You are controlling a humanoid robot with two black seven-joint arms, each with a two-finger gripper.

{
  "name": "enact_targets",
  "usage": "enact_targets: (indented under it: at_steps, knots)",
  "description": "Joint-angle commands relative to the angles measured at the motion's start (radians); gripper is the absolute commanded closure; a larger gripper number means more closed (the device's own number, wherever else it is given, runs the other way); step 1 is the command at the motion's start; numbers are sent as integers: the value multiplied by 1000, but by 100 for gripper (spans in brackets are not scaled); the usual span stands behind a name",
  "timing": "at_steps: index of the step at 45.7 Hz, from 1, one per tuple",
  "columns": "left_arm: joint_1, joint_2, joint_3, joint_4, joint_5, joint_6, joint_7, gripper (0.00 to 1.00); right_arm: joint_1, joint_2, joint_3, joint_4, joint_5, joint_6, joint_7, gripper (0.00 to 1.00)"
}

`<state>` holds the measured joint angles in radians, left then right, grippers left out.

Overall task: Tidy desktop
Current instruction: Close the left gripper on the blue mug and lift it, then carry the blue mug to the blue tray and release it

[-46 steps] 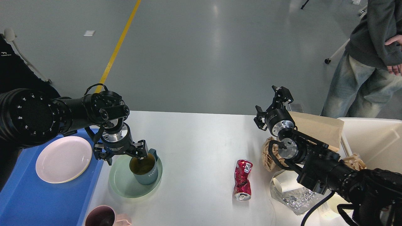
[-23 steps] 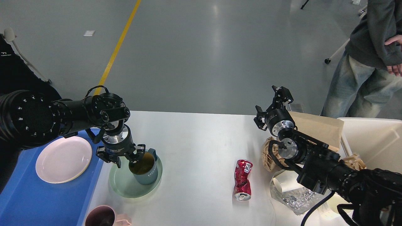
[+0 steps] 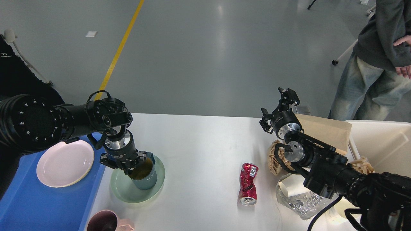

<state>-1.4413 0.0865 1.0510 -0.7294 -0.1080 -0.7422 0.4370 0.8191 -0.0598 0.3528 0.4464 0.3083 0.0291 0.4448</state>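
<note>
The white desktop (image 3: pixel 199 144) fills the lower part of the head view. A teal mug (image 3: pixel 146 179) holding dark liquid stands on a pale green plate (image 3: pixel 128 192) near the desktop's left side. My left gripper (image 3: pixel 133 163) reaches down from the left, its fingers shut on the mug's near-left rim. My right gripper (image 3: pixel 276 106) hangs above the far right of the desktop, open with nothing in it, pointing up and away.
A pink plate (image 3: pixel 65 162) lies in the blue tray (image 3: pixel 32 202) at left. A mauve mug (image 3: pixel 102 222) sits at the front edge. A crushed red can (image 3: pixel 248 183), crumpled brown paper (image 3: pixel 275 157), a paper cup in plastic wrap (image 3: pixel 293 192) and a beige bin (image 3: pixel 382 144) lie to the right. A person (image 3: pixel 379 57) stands at far right.
My left gripper has come down and narrowed from wide open over the mug to shut on its rim. The mug has shifted slightly left. The right arm has not moved.
</note>
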Motion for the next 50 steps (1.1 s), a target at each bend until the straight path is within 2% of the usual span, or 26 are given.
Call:
enact_targets:
  at_steps: [1, 18, 30, 35, 50]
  knots:
    - [7, -1, 0, -1, 1, 4, 0, 100, 0, 0, 0, 0, 0, 0, 0, 0]
    - [-50, 55, 0, -4, -1, -19, 2, 100, 0, 0, 0, 0, -1, 0, 0, 0]
    - [-148, 160, -26, -7, -1, -143, 2, 100, 0, 0, 0, 0, 0, 0, 0, 0]
    - [-188, 216, -37, -13, -2, -218, 2, 100, 0, 0, 0, 0, 0, 0, 0, 0]
    - [-174, 489, -17, -5, -1, -218, 3, 100, 0, 0, 0, 0, 0, 0, 0, 0]
